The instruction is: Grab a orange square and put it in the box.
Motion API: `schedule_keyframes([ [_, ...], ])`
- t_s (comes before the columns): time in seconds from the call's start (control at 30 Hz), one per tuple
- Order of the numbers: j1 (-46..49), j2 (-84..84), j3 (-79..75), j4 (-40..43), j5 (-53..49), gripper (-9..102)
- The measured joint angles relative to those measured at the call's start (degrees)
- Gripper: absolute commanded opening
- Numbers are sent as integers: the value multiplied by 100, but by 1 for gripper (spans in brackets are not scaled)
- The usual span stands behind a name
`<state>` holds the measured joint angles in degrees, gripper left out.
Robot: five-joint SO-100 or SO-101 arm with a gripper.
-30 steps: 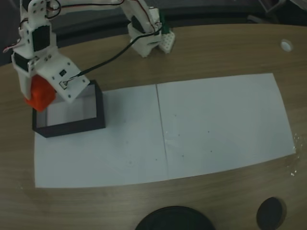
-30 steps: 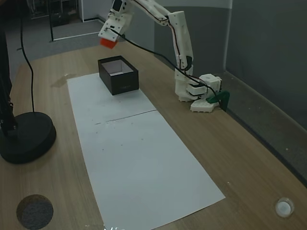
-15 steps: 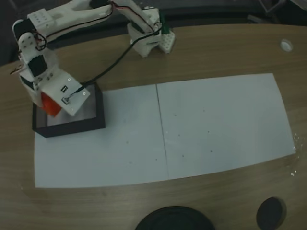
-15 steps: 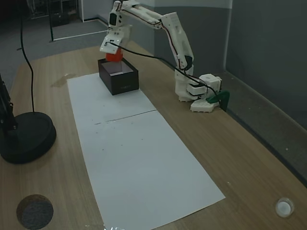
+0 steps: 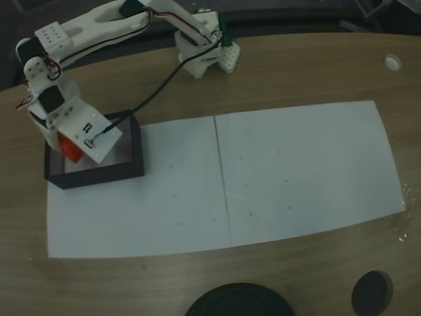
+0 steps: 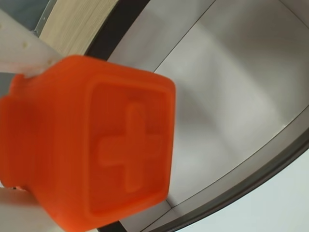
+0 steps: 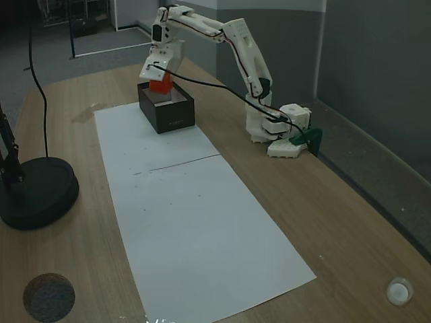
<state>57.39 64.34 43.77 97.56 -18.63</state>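
Note:
My gripper (image 5: pixel 71 143) is shut on the orange square (image 5: pixel 68 146), a bright orange block, and holds it low inside the box (image 5: pixel 99 176) at its left end. The box is a shallow tray with black walls and a white floor. In another fixed view the orange square (image 7: pixel 160 85) sits at the far rim of the box (image 7: pixel 172 120), under the gripper (image 7: pixel 159 79). In the wrist view the orange square (image 6: pixel 96 145) shows a raised cross on its face, a white finger (image 6: pixel 21 46) presses its side, and the box floor (image 6: pixel 231 96) lies just below.
Two white paper sheets (image 5: pixel 296 171) cover the wooden table to the right of the box. The arm's base (image 5: pixel 204 56) stands at the back. A black round stand base (image 7: pixel 37 192), a dark disc (image 7: pixel 48 296) and a small white cap (image 7: pixel 399 291) lie near the table edges.
The gripper came down from above the box's left edge into the box, still holding the orange square.

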Motion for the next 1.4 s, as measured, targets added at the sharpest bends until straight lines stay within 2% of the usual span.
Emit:
schedule_keyframes([
  [0.1, 9, 0, 0, 0, 0, 32],
  [0.33, 9, 0, 0, 0, 0, 31],
  [0.4, 9, 0, 0, 0, 0, 26],
  [0.53, -26, 0, -9, 53, 0, 7],
  [0.7, -439, 598, -9, 88, 0, 5],
  [0.83, -1063, 1345, -9, 123, 369, 5],
  [1.0, -2057, 2320, 62, 123, 949, 0],
  [1.2, -3691, 3542, 1187, 123, 1529, 0],
  [1.4, -4808, 4632, 2364, 70, 1811, 0],
])
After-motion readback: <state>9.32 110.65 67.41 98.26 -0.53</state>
